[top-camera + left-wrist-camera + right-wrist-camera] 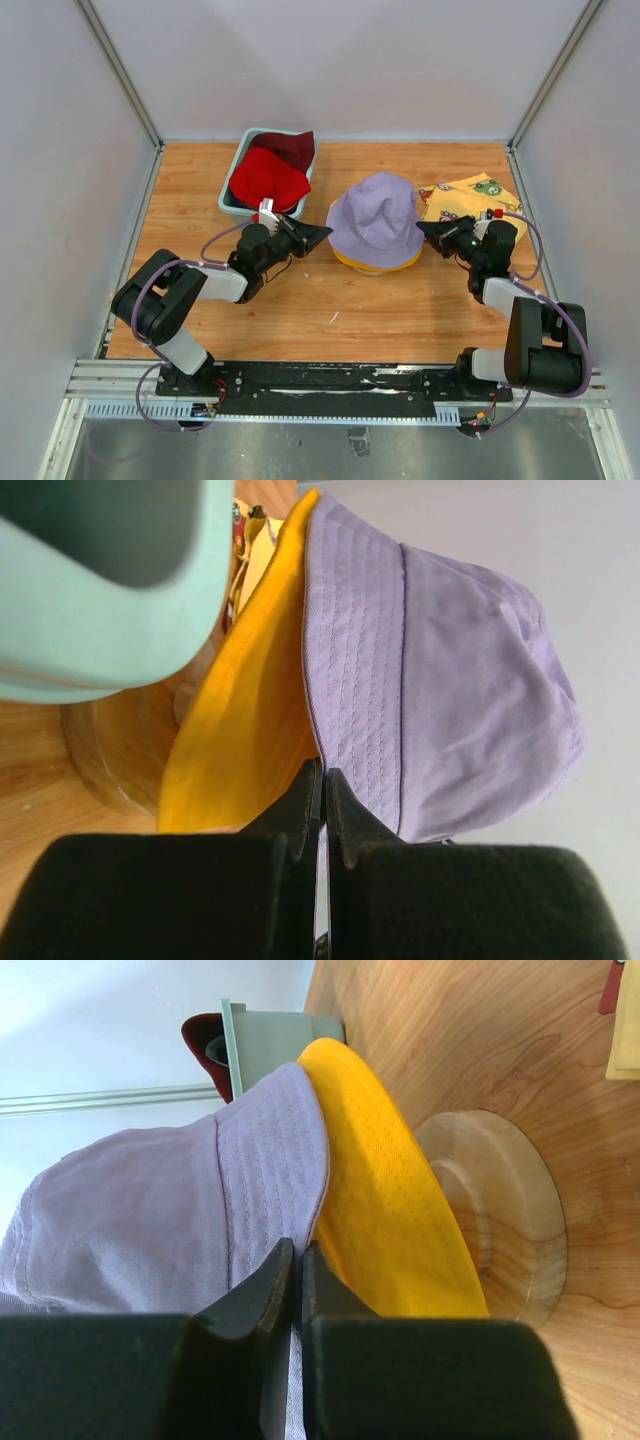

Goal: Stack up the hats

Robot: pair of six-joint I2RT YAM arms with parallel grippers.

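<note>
Nearest us, the left gripper [322, 234] and the right gripper [424, 227] meet the middle stack from its left and right sides. Each has its fingers pressed together on the brim of the lavender hat [378, 215], and in both wrist views a thin strip of pale fabric shows between the fingers. How deep the brim runs into either grip is hidden by the fingers themselves.

The lavender hat sits at the middle of the table [300, 310], on top of the yellow hat [375, 264]. We see only a crescent of the yellow hat's brim at the near edge. From above, the wooden stand [500, 1210] under them is almost fully covered; only its round base shows in the wrist views. The lavender hat's crown points up and its brim flares down. It looks nearly round, so we cannot name a long axis.

Further right lies the printed yellow cloth [462, 196], partly behind the right gripper.

At the far left, the teal tub [228, 190] holds the red hat [268, 180], with the maroon hat [292, 146] behind it, draped over the far rim and partly covered.
</note>
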